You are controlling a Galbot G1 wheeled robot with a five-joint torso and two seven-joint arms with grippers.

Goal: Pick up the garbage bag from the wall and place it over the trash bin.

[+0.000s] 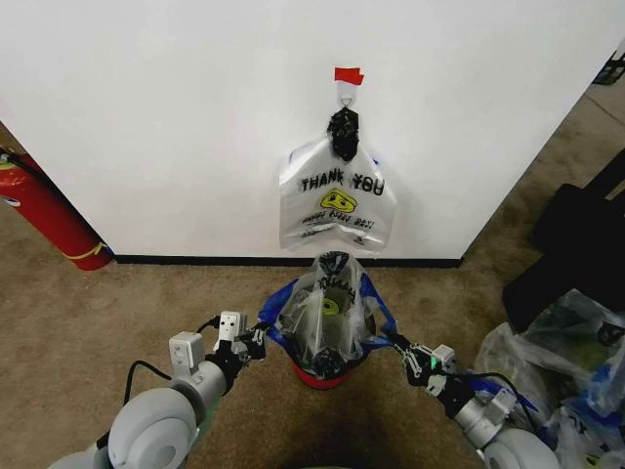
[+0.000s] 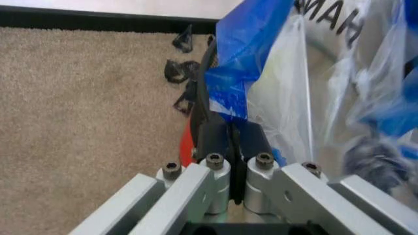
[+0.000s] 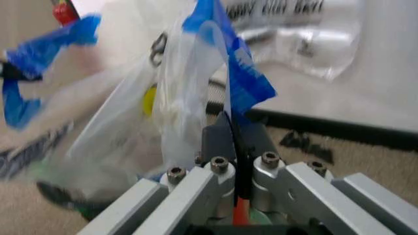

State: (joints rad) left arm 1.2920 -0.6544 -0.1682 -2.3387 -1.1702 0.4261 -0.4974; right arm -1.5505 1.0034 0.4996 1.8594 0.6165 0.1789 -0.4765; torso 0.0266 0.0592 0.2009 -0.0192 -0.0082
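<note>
White wall (image 1: 195,117) is filling the back of the room, with brown carpet (image 1: 98,332) running up to it and a red fire extinguisher (image 1: 44,215) leaning at the far left. Hanging from a hook under a red tape tab (image 1: 349,75) is a "THANK YOU" smiley bag (image 1: 337,200), not the one being worked on. Clear bulky bags (image 1: 557,362) are lying on the floor to the right.

Straight below the hanging one, the garbage bag (image 1: 327,308) is being held stretched over the trash bin (image 1: 327,369), whose red base is peeking out underneath. It is not yet down around the mesh, with its top bunching up in a peak above the rim. The blue handle patches are being pulled outward on either side.

The left gripper (image 1: 262,337) is pinching the blue edge on the bin's left side; in the left wrist view its jaws (image 2: 233,142) are clenched tight on that plastic. The right gripper (image 1: 398,344) is doing the same on the other side, jaws (image 3: 233,142) clamped on the blue strip.

To my eye the placing step is well under way: the bag is already off the wall and held over the bin. The next move seems to call for drawing both edges down evenly around the rim, then letting go without dragging the light bin sideways
</note>
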